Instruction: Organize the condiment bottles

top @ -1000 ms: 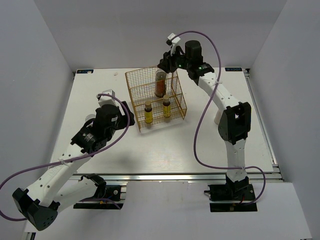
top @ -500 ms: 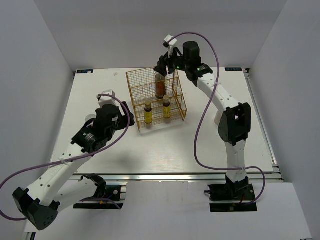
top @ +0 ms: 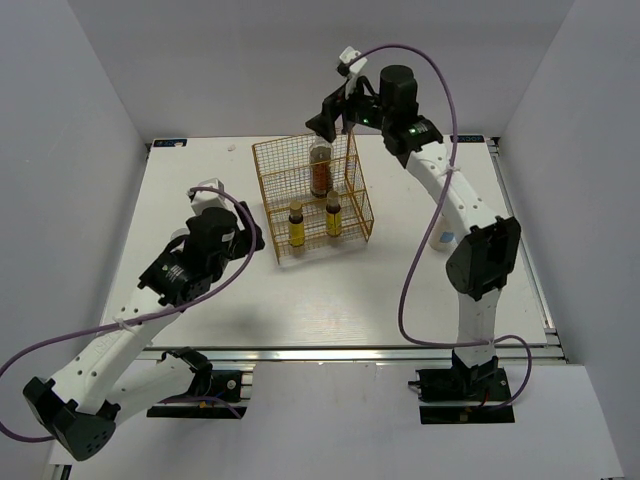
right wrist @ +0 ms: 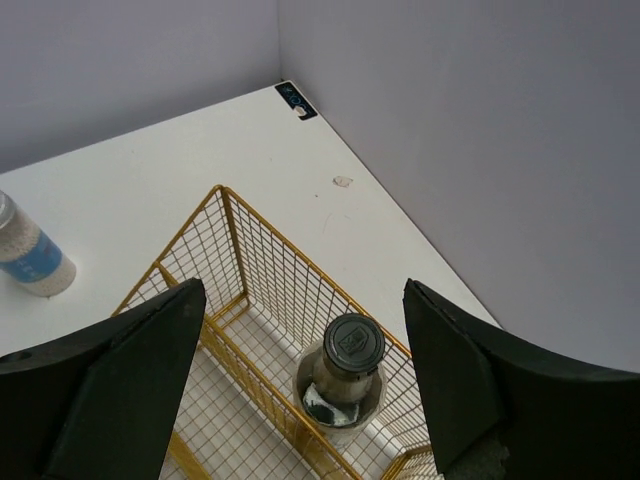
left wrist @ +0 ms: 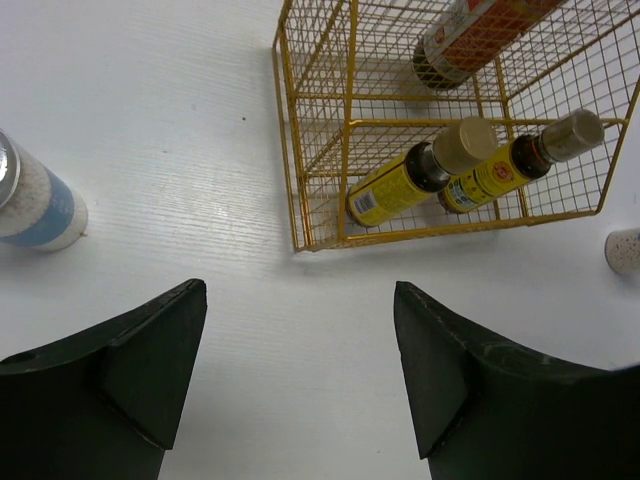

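The gold wire rack (top: 312,195) holds a tall dark brown bottle (top: 320,168) upright at its back and two small amber-yellow bottles (top: 296,225) (top: 333,218) at its front. My right gripper (top: 328,122) is open and empty, hovering above the tall bottle's black cap (right wrist: 352,345), apart from it. My left gripper (top: 252,238) is open and empty, high over the table left of the rack. In the left wrist view the amber bottles (left wrist: 410,180) (left wrist: 520,165) stand behind the rack's front wire. A white bottle (left wrist: 30,200) with a blue label stands left of the rack.
A second white bottle (top: 445,237) stands right of the rack, partly behind my right arm, and shows at the left wrist view's edge (left wrist: 625,250). Grey walls close the table's back and sides. The table's front edge lies near the arm bases.
My right gripper has risen from the tall bottle's top to well above the rack, and the bottle stays standing inside. The left arm has hardly moved.
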`<state>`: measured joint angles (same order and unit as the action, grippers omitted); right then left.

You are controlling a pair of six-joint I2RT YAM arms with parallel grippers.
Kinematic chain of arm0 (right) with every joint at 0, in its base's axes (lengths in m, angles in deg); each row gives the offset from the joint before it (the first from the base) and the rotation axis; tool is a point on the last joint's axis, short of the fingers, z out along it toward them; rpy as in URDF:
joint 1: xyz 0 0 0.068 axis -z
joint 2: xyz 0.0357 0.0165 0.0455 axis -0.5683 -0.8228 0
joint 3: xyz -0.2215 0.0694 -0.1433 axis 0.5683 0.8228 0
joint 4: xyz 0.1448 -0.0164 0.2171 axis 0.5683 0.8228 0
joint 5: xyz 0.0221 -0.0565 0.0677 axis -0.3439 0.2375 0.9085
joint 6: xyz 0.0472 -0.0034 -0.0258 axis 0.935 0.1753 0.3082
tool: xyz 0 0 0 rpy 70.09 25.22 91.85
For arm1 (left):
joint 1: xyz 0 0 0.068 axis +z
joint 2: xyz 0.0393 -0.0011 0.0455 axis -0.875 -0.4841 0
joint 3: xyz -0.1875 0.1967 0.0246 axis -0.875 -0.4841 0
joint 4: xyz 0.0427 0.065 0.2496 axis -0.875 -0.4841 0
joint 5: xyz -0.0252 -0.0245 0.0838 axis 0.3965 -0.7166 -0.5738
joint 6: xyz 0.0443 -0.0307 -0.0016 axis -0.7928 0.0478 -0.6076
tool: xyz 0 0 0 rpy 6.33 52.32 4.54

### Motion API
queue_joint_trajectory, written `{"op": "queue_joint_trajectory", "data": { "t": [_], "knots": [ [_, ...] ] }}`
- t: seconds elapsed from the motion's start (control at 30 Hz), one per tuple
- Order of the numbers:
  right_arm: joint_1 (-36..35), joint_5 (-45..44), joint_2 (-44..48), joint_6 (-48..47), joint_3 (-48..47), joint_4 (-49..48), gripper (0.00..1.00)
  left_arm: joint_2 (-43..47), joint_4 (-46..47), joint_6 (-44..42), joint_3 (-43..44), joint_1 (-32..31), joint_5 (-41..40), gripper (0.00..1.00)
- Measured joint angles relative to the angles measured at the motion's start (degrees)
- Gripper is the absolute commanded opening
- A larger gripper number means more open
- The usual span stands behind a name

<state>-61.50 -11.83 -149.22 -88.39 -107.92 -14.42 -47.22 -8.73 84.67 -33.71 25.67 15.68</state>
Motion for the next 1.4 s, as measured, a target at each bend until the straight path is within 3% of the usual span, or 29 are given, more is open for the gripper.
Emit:
{"op": "queue_joint_trajectory", "data": {
  "t": [0.03,0.13,0.17,0.2,0.27,0.3,0.33,0.37,0.4,0.43,0.47,0.5,0.57,0.87,0.97,1.4],
  "knots": [
    [0.22,-0.04,0.83,0.22,0.0,0.5,0.85,-0.24,-0.59,0.35,0.66,0.0,-0.42,0.81],
    [1.51,-0.26,4.55,0.9,0.96,1.75,0.85,-1.75,-2.99,1.88,3.41,0.0,-2.23,0.56],
    [2.16,-0.31,6.27,0.96,1.73,2.45,0.84,-2.38,-3.89,2.36,4.37,0.0,-2.97,0.4],
    [3.08,-0.35,8.28,0.9,2.78,3.48,0.81,-3.28,-5.05,3.04,5.57,0.02,-3.67,0.36],
    [5.14,-0.42,12.26,0.37,4.87,5.18,0.62,-5.16,-7.63,4.22,7.67,0.59,-4.92,0.32],
    [6.19,-0.46,14.12,-0.09,6.01,6.34,0.35,-6.49,-9.44,5.05,8.98,1.53,-4.94,0.35],
    [7.8,-0.17,16.15,-0.55,7.54,7.3,0.24,-7.67,-10.84,5.62,9.99,2.78,-4.81,0.41],
    [9.09,0.35,17.92,-0.7,9.16,8.11,0.19,-8.85,-11.93,6.23,10.56,5.09,-4.17,0.48],
    [10.82,0.74,19.98,-0.7,11.21,9.62,0.22,-9.97,-13.2,7.08,10.62,8.48,-3.43,0.62],
    [12.2,1.05,21.44,-0.92,13.03,10.73,0.3,-10.56,-14.25,6.84,10.54,10.69,-2.86,0.68],
    [13.73,1.44,22.97,-1.55,15.47,11.58,0.52,-10.97,-14.86,7.3,10.19,13.53,-2.12,0.73],
    [15.1,1.86,24.11,-1.86,17.42,13.18,0.61,-11.21,-15.85,7.54,9.77,16.02,-1.62,0.79],
    [17.31,2.78,25.68,-3.72,21.29,15.93,0.8,-11.63,-17.9,7.76,9.55,19.04,-0.9,0.81],
    [18.32,6.25,27.78,-8.61,31.93,22.8,0.83,-17.9,-20.74,7.45,5.6,21.9,1.27,0.89],
    [18.71,7.28,28.0,-9.25,32.33,23.02,0.84,-19.91,-20.79,6.16,4.44,23.39,0.74,0.93],
    [19.37,9.03,28.55,-9.42,32.35,22.99,0.84,-29.77,-10.71,-4.0,5.4,33.86,0.09,0.96]
  ]
}}
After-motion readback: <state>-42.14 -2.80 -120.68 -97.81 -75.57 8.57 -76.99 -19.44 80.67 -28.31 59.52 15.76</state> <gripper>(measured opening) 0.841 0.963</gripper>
